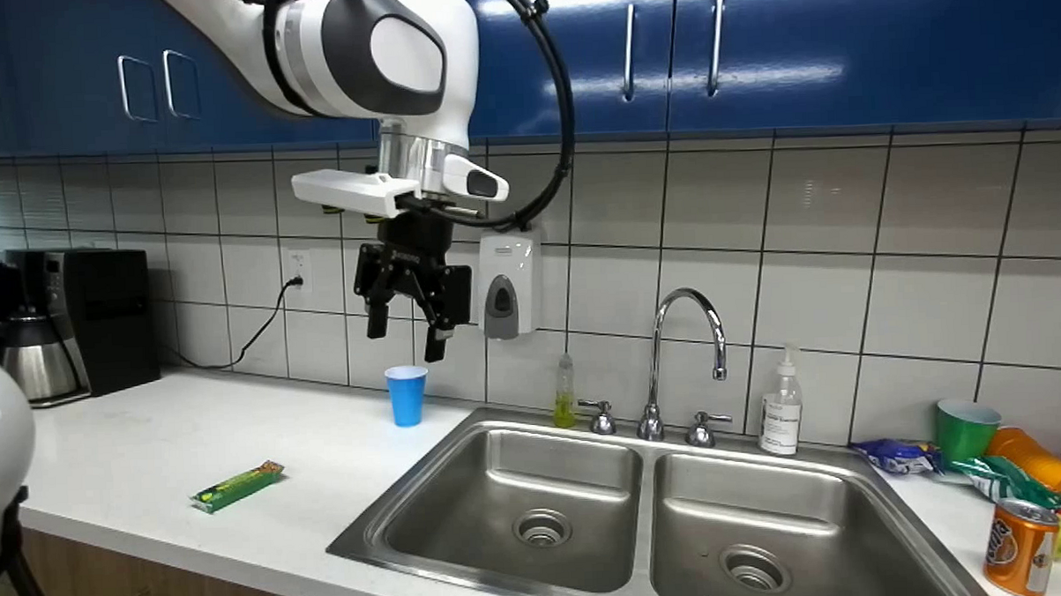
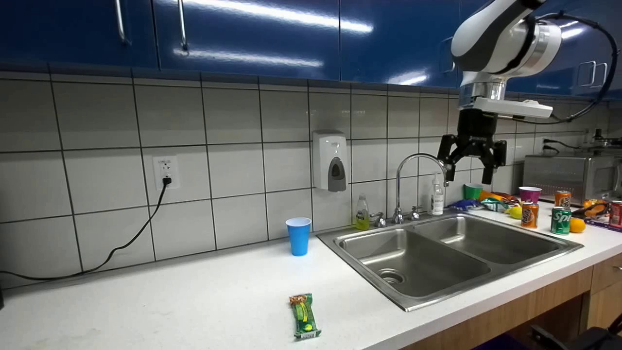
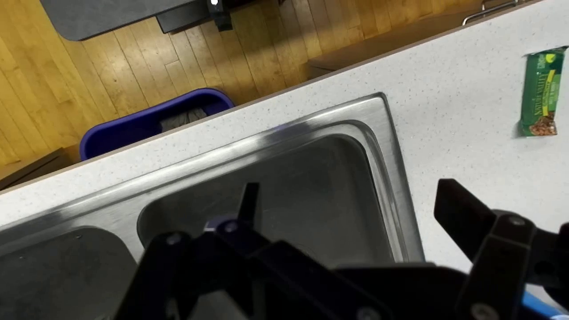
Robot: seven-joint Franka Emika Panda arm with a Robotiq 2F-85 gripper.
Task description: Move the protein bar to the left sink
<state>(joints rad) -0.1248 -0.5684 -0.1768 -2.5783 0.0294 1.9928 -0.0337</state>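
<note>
The protein bar in its green wrapper lies flat on the white counter, left of the sink, in both exterior views (image 1: 239, 486) (image 2: 304, 316). It also shows at the right edge of the wrist view (image 3: 542, 91). The left sink (image 1: 468, 521) is the stainless basin nearest the bar; its drain shows in both exterior views (image 2: 432, 272). In the wrist view, the left sink (image 3: 320, 191) lies partly behind the fingers. My gripper (image 1: 406, 336) is open and empty, high above the counter and sink, well apart from the bar. Its spread fingers also show (image 2: 468, 173) (image 3: 349, 191).
A blue cup (image 1: 406, 396) stands upright behind the bar, near the wall. A tall curved faucet (image 1: 715, 327) and two soap bottles stand behind the sink. A wall dispenser (image 1: 510, 285) hangs above. Cans (image 2: 529, 215), cups and wrappers crowd the counter beyond the right basin.
</note>
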